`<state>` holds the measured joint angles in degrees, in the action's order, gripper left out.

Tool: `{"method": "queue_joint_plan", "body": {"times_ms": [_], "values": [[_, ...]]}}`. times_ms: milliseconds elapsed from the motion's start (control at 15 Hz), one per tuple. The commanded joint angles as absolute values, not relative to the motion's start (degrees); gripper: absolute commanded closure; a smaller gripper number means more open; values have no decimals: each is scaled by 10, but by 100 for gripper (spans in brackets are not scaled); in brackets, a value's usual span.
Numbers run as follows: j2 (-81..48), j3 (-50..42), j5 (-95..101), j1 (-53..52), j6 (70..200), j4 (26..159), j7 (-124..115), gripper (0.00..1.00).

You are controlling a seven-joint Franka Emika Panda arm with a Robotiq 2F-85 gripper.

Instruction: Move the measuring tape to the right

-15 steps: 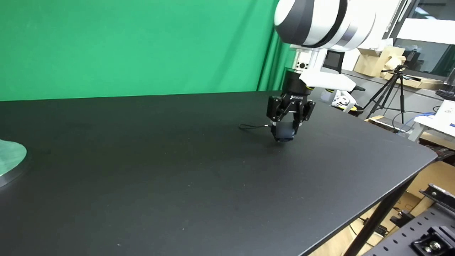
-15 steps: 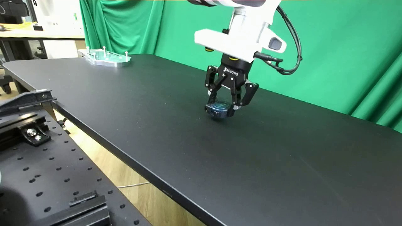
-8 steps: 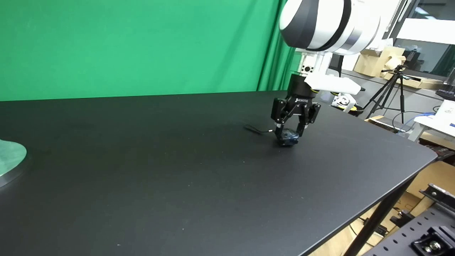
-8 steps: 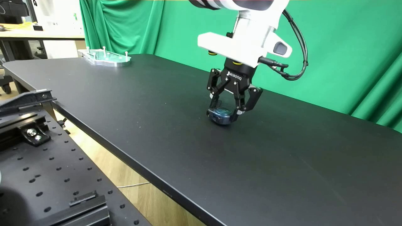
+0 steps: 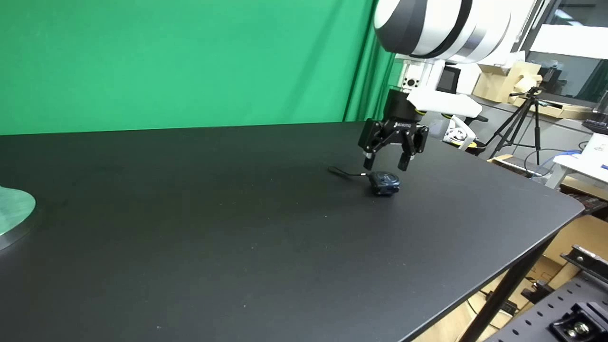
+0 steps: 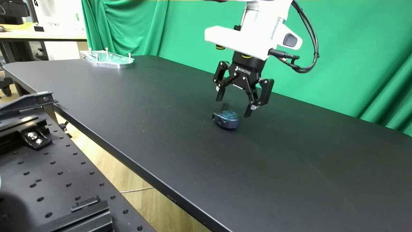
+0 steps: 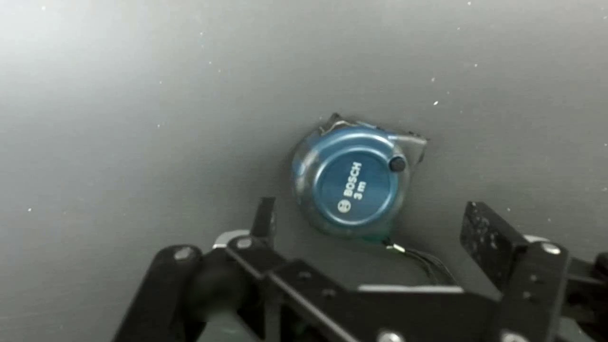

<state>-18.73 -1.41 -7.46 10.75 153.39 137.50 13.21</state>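
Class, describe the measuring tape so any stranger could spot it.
Above the black table hangs the open gripper. Below it lies the measuring tape: a rounded blue case, marked BOSCH and trailing a dark cord, unlike the pale green pegged plate.

The arm (image 5: 437,28) is cased in rounded white shells (image 6: 236,38) banded with dark grey, and black cables (image 6: 314,42) are looped at its side. The gripper (image 6: 234,105) is finished in black, marked ROBOTIQ in white lettering (image 6: 243,70), and its linkages (image 7: 308,285) are fastened with silvery screws (image 7: 551,248).
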Motion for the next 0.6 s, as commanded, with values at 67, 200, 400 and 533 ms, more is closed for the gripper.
{"method": "queue_joint_plan", "body": {"times_ms": [67,200,400,533], "values": [[-107,-39,-19,70,1519,1409,75,0],[-71,-46,16,54,1519,1424,54,0],[-26,-45,58,40,1508,1439,29,0],[1,-38,57,39,1489,1445,30,0]]}}
